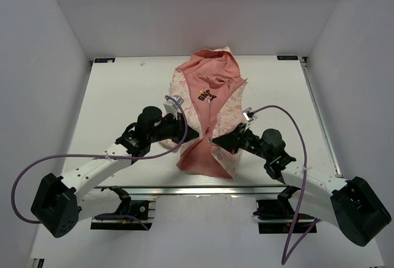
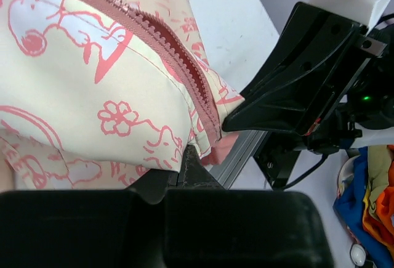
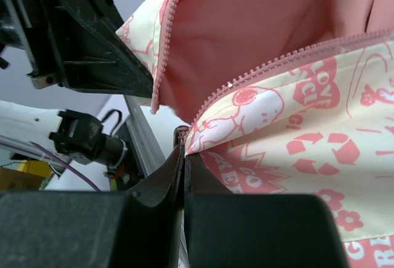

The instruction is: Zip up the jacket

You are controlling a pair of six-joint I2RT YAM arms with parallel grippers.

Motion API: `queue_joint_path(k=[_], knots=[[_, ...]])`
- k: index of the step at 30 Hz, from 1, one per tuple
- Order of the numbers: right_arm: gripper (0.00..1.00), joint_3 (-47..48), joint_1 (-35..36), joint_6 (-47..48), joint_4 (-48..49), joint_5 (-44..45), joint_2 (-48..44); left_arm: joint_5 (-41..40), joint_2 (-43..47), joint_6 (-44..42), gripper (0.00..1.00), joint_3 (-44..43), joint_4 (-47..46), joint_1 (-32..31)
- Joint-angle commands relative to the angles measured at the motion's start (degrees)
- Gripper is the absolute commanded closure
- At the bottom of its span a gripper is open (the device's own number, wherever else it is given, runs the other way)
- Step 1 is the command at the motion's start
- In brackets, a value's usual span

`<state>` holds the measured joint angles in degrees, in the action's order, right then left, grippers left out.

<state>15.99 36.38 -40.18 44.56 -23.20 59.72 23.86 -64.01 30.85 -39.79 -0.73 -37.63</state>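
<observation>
Looking from above, I am holding the jacket (image 1: 209,95), lying open midway along the counter (image 1: 123,89), with my left tool (image 1: 197,134) and right tool (image 1: 215,140) each pinched shut on a front panel. Left wrist view: fabric beside the zipper teeth (image 2: 169,55) is sitting in my grip. Right wrist view: likewise, probably for lining both zipper ends up.

Right gripper (image 3: 183,157) jaws pinch the jacket (image 3: 295,126) at its zipper (image 3: 265,67) end.

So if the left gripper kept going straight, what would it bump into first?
The jacket: the left gripper is shut right on its bottom edge. Just past that fabric the right gripper points back at it, probably next, though depth is unclear.
</observation>
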Motion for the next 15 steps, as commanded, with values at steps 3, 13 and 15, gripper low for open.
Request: queue_joint_path(k=[3,13,15], knots=[[1.00,-0.5,-0.3,-2.6,9.9,-1.1,-2.6,-1.4,3.4,-0.6,1.00,0.4,-3.7,-0.2],[1.00,0.3,-0.3,-4.1,11.4,-0.4,-2.3,-0.7,3.7,-1.0,1.00,1.2,-4.9,-0.3],[1.00,1.2,-0.3,-3.8,10.9,-1.8,-2.1,-1.0,3.8,-1.0,1.00,1.1,-4.9,-0.3]])
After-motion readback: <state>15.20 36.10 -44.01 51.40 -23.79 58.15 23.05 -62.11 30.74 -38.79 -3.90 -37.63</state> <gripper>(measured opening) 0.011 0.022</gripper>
